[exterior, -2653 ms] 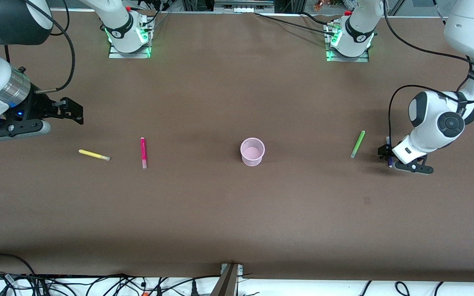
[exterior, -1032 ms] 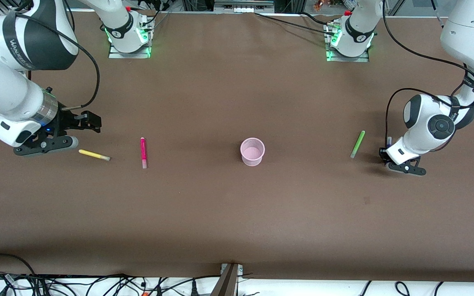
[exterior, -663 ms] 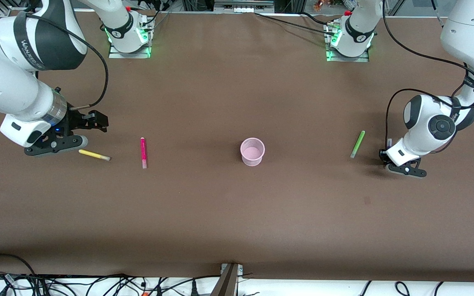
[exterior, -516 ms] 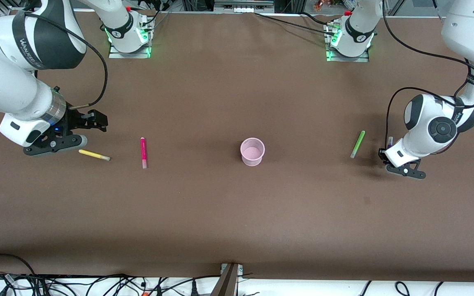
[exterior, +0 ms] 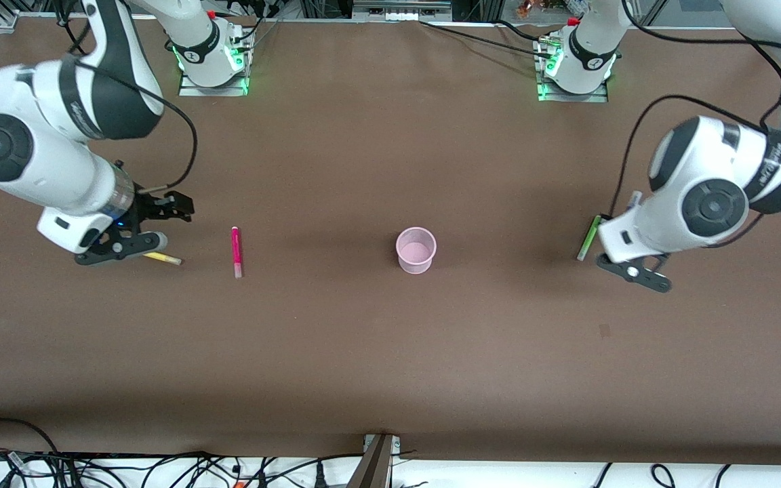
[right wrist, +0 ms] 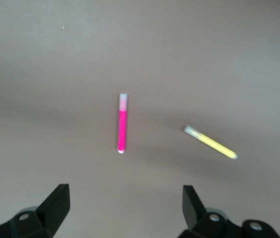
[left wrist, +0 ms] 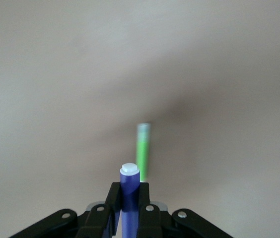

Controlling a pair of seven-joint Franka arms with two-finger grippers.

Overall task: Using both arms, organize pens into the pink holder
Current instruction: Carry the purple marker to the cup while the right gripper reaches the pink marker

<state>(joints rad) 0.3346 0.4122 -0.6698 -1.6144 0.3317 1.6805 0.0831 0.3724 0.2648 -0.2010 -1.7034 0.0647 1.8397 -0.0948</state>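
Observation:
The pink holder point(exterior: 416, 250) stands upright in the middle of the table. The magenta pen point(exterior: 236, 251) and the yellow pen point(exterior: 163, 258) lie toward the right arm's end. My right gripper point(exterior: 175, 205) is open and empty, high over the table beside the yellow pen. Its wrist view point(right wrist: 125, 208) shows the magenta pen point(right wrist: 122, 130) and the yellow pen point(right wrist: 211, 142). The green pen point(exterior: 589, 237) lies toward the left arm's end. My left gripper point(exterior: 613, 218) is shut on the dark purple pen point(exterior: 633, 198), raised beside the green pen. Its wrist view point(left wrist: 128, 196) shows the purple pen point(left wrist: 129, 179) over the green pen point(left wrist: 143, 148).
The brown table point(exterior: 390, 352) runs wide on all sides of the holder. Both arm bases point(exterior: 211, 57) stand at the table's farthest edge. Cables point(exterior: 160, 468) hang along the nearest edge.
My left gripper has risen off the table with the purple pen and shifted toward the green pen. My right gripper has moved toward the yellow pen and magenta pen.

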